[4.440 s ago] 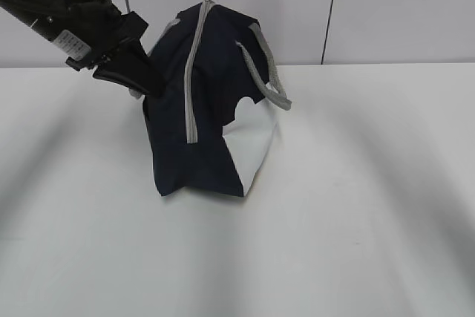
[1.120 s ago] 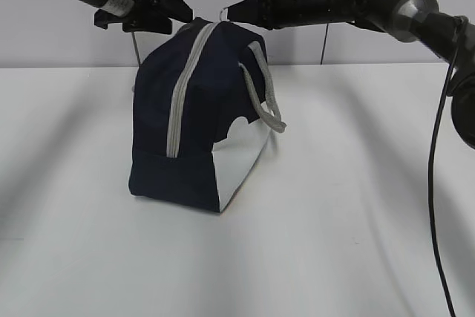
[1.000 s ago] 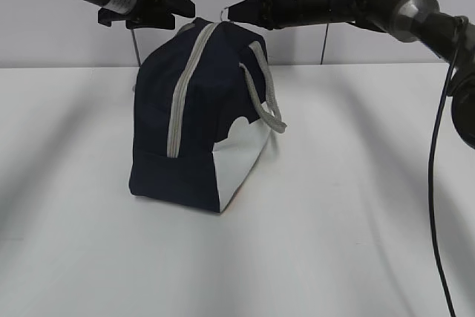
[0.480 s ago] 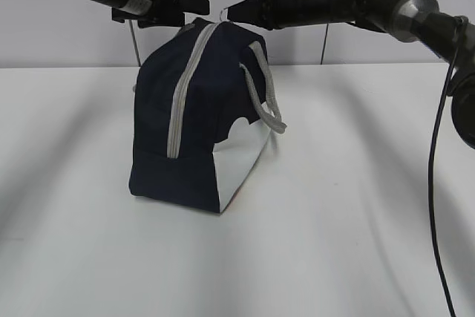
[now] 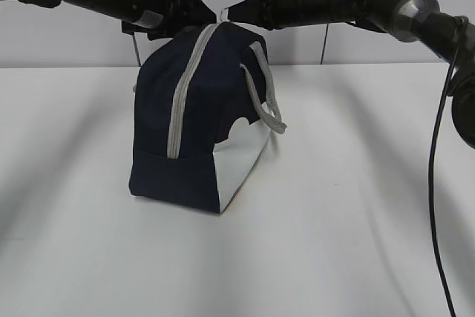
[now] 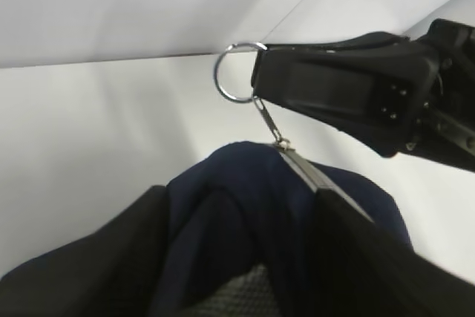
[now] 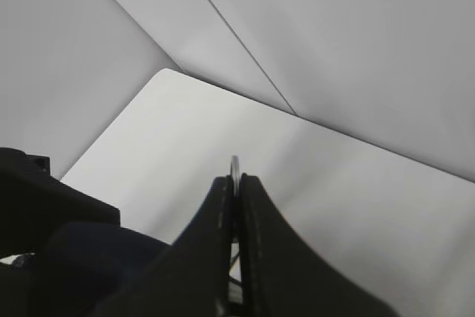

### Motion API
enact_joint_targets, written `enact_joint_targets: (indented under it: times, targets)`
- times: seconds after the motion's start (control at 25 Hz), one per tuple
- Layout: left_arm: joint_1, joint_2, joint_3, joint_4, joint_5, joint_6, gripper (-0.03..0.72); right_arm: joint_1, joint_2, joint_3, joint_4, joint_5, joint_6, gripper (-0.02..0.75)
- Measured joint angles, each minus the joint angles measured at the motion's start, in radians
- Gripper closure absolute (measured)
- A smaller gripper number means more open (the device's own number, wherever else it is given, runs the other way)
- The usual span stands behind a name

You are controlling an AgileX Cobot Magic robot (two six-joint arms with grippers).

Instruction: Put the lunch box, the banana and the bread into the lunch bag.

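White table (image 5: pixel 356 243), bag (image 5: pixel 200 124) zipped. Right gripper (image 5: pixel 231 11) clenched on ring pull (image 6: pixel 236 72); left gripper (image 5: pixel 199 7), jaws apart, straddles bag's 12 o'clock end. Risk: ring slips, or bag lifts.

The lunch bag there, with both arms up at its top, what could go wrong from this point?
The right gripper pinches only the thin ring pull; it may slip out under a pull. The left gripper straddles the top of the lunch bag with open jaws, so nothing yet braces the bag and it could lift or tip on the table.
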Motion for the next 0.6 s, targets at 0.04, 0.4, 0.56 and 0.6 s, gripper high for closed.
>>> enact_joint_targets:
  times: [0.04, 0.4, 0.56, 0.6]
  targets:
    - [-0.002, 0.004, 0.0, 0.0, 0.003, 0.0, 0.267, 0.0, 0.0, 0.0, 0.0, 0.0, 0.0, 0.754]
    - [-0.008, 0.021, 0.0, -0.001, 0.021, 0.0, 0.525, 0.0, 0.0, 0.0, 0.0, -0.001, 0.0, 0.754]
    - [-0.008, 0.022, 0.0, 0.002, 0.022, 0.0, 0.649, 0.0, 0.0, 0.0, 0.0, -0.001, 0.0, 0.754]
    - [-0.008, 0.02, 0.0, 0.006, 0.023, 0.001, 0.659, 0.0, 0.0, 0.0, 0.0, -0.001, 0.0, 0.754]
